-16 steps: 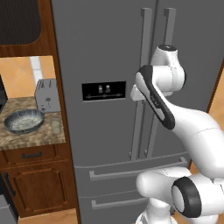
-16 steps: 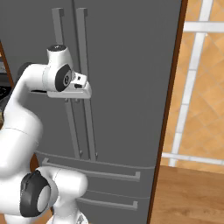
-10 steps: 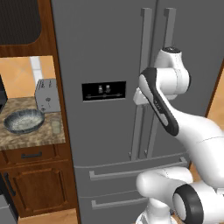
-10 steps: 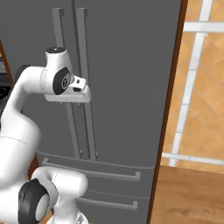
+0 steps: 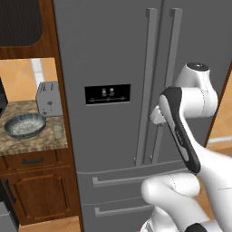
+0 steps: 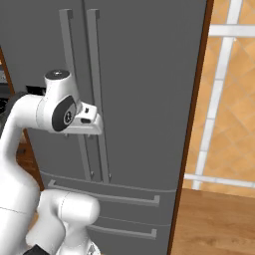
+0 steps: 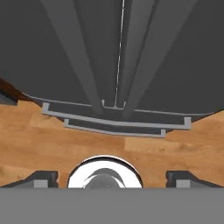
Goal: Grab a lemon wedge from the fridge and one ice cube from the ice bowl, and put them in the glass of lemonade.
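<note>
Tool (image 7: 112,177) nearer fridge (image 5: 108,54) handles, fingers spread

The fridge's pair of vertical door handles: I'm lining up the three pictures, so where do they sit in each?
Left base view: door handles, centre-right, above the white arm.
Right base view: upper left, behind the arm.
Hand view: two bars converging toward centre.
Shared landmark: the lower drawer handles.

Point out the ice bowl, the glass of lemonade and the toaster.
ice bowl (image 5: 23,125), left base view, speckled inside.
glass of lemonade (image 5: 57,131), left base view, clear side wall.
toaster (image 5: 49,99), left base view, front face.
</note>
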You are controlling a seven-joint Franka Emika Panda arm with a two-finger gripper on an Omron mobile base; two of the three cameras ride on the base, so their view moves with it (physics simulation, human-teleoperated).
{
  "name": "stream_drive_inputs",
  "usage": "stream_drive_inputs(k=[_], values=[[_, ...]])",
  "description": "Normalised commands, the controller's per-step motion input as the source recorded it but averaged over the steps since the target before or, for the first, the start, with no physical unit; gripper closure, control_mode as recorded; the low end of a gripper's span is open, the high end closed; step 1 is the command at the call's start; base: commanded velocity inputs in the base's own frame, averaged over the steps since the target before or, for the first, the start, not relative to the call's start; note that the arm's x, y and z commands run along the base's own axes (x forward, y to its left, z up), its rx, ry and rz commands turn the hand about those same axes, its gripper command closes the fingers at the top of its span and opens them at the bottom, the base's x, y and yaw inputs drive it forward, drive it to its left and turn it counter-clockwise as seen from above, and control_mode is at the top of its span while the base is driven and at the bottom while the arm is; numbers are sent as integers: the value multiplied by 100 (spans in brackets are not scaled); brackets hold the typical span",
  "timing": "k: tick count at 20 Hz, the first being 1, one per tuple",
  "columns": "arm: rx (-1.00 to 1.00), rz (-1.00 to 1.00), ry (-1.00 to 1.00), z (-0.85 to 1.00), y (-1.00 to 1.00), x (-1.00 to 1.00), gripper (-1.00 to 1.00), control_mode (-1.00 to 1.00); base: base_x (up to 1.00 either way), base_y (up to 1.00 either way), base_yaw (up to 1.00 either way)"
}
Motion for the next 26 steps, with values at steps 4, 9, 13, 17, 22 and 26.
stream_drive_inputs(k=[4, 9, 13, 17, 22, 26], values=[[0, 0, 0, -21, 0, -56, -100, -100, 0, 0, 0], [0, 0, 0, -22, 0, -38, -100, 100, -10, 0, 0], [0, 0, 0, 0, 0, 0, -100, 100, -67, 0, 0], [0, 0, 0, 0, 0, 0, -100, 100, -39, 52, 0], [0, 0, 0, 0, 0, 0, -100, 100, 7, 100, -12], [0, 0, 0, 0, 0, 0, -100, 100, 41, 100, -28]])
